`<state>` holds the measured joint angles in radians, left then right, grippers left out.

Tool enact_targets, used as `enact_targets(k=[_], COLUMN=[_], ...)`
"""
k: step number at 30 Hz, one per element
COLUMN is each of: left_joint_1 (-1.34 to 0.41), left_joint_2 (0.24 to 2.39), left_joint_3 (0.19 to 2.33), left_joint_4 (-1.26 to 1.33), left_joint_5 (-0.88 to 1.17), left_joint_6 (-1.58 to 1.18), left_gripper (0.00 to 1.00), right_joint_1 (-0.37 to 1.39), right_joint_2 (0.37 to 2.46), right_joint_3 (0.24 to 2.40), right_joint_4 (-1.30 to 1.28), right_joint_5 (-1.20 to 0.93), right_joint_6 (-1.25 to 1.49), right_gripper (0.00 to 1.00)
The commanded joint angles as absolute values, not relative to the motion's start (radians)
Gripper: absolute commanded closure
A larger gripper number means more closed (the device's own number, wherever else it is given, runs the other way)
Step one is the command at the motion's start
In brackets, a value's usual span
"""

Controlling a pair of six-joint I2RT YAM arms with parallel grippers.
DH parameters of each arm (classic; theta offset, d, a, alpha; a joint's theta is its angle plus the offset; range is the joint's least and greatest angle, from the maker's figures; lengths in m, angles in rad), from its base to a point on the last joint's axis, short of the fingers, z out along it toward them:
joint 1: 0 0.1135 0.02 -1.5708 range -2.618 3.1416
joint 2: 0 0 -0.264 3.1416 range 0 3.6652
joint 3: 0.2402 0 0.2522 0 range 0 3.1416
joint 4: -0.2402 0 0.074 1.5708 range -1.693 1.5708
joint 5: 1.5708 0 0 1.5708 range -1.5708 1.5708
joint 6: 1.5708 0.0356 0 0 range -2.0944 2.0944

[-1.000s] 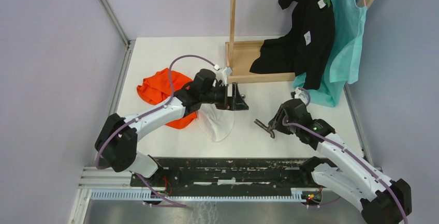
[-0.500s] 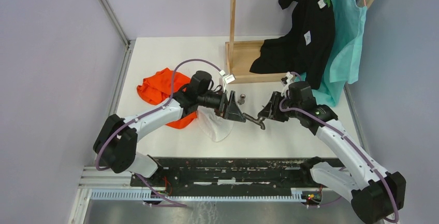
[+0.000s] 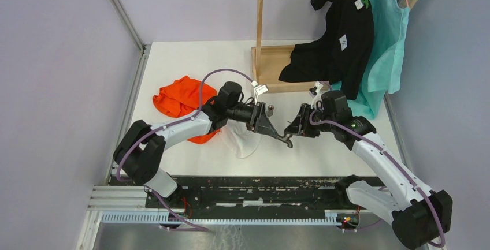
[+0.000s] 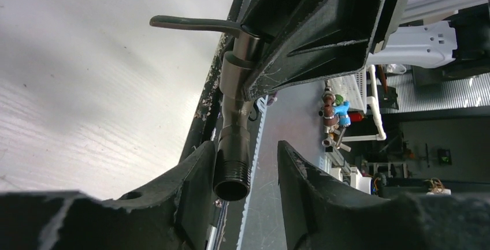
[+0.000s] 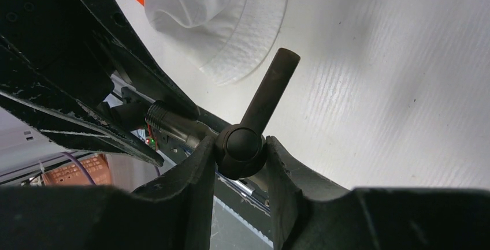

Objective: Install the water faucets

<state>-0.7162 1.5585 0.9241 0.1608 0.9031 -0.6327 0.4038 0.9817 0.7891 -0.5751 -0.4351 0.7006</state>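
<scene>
faucet in right gripper, left gripper astride

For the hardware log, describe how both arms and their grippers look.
The left arm and right arm share one build: rounded white link shells, chunky black joint housings, and a purple cable running along each. The left gripper and right gripper are matte black plastic, each with two ribbed, tapered fingers scuffed pale along the edges. No lettering is legible.
</scene>
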Motion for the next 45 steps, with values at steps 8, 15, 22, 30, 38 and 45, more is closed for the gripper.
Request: enact_targets(k=[8, 15, 22, 30, 38, 45], left_joint_1=[-0.725, -0.731, -0.741, -0.744, -0.744, -0.744], left_joint_2=[1.566, 1.563, 1.573, 1.567, 1.544, 1.539], left_joint_3=[0.937, 0.950, 0.959, 0.955, 0.950, 0.968], left_joint_4=[0.193, 0.135, 0.136, 0.173, 0.137, 0.122], left_joint_5=[0.957, 0.934, 0.930, 0.907, 0.862, 0.849], left_joint_6=[-0.643, -0.597, -0.596, -0.646, -0.637, -0.637], left_gripper=[0.38, 0.33, 0.49, 0.97, 0.97, 0.97], right_joint_1=[0.401, 0.402, 0.402, 0.401, 0.397, 0.419], right_joint_2=[0.968, 0.968, 0.968, 0.953, 0.897, 0.940], right_joint_3=[0.833, 0.830, 0.830, 0.825, 0.870, 0.931], right_joint_4=[-0.506, -0.495, -0.489, -0.493, -0.577, -0.650], right_joint_5=[-0.481, -0.491, -0.506, -0.517, -0.324, -0.217], right_joint_6=[0.700, 0.709, 0.712, 0.717, 0.820, 0.831], right_gripper=[1.00, 1.00, 1.00, 1.00, 0.24, 0.28])
